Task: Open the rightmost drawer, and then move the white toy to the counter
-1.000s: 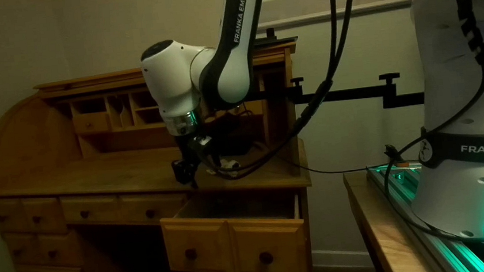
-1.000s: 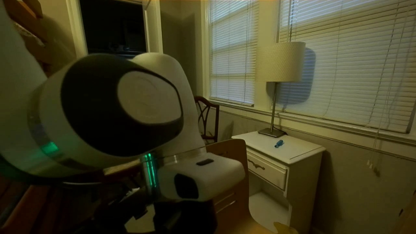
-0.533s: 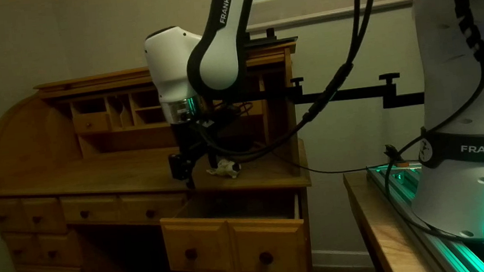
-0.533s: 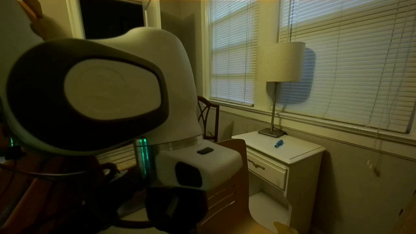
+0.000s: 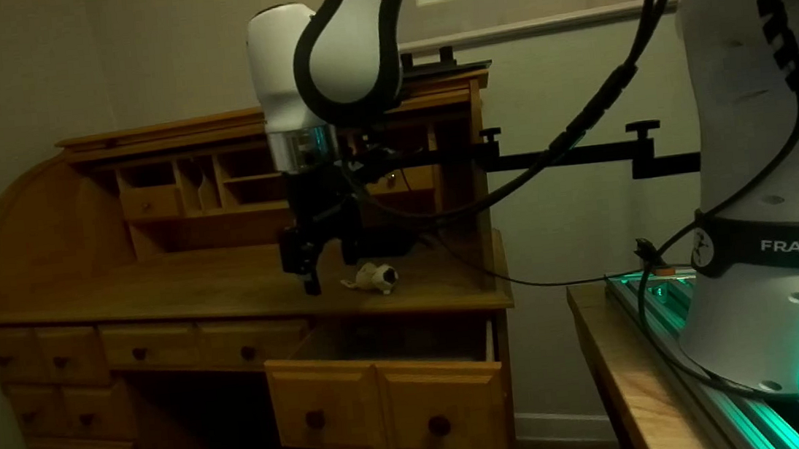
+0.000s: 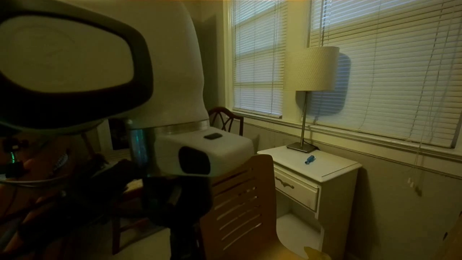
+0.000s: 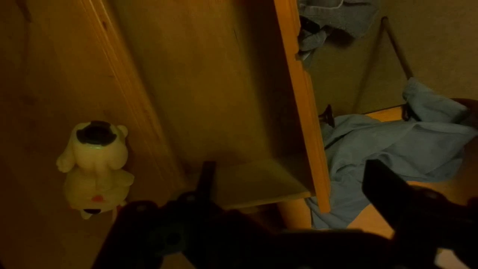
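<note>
Honey-oak desk (image 5: 178,282) fills the left and centre in an exterior view, its rightmost drawer (image 5: 383,402) pulled out at lower centre. Near the desk's front edge, above that drawer in the frame, lies the white toy (image 5: 374,278), long axis roughly level, dark-patched end pointing right. Just up and left is the end effector (image 5: 331,271), fingers (image 5: 311,283) spread and pointing down, holding nothing.

In an exterior view, a lamp (image 6: 314,68) stands on a white nightstand (image 6: 332,168) right of centre; the arm (image 6: 169,72) crowds the left. Low in the frame the end effector is too dark to tell its opening.

In the wrist view the toy lies at left, long axis near vertical, broad black patch toward the top, small red spot toward the bottom. Along the lower frame the fingers stand wide apart, the toy outside them.
</note>
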Controlling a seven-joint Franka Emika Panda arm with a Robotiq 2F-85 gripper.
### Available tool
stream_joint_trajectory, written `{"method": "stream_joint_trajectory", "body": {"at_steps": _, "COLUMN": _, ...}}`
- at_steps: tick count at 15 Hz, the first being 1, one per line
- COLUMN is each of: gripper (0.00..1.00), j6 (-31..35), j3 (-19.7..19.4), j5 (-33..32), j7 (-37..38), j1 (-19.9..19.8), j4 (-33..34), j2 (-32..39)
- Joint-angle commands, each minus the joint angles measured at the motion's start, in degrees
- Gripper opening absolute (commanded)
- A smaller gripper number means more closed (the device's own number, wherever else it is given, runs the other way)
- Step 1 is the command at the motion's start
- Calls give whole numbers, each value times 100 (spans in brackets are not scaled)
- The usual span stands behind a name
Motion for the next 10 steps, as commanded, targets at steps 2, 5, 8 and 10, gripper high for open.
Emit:
{"method": "stream_joint_trajectory", "body": {"at_steps": 2, "gripper": 100, "j6": -502, "j3": -39, "j5": 641, "j7": -628, "j1": 88, "j4": -210, "j2": -533}}
{"method": "stream_joint_trajectory", "body": {"at_steps": 5, "gripper": 100, "j6": -764, "j3": -36, "j5": 734, "j7": -756, "j1": 78, "j4": -184, "j2": -673}}
{"method": "stream_joint_trajectory", "body": {"at_steps": 8, "gripper": 100, "j6": -692, "j3": -60, "j5": 487, "j7": -508, "j1": 84, "j4": -31, "j2": -474}}
{"method": "stream_joint_trajectory", "body": {"at_steps": 10, "gripper": 100, "j6": -741, "j3": -55, "j5": 486, "j7": -508, "j1": 79, "j4": -31, "j2": -509}}
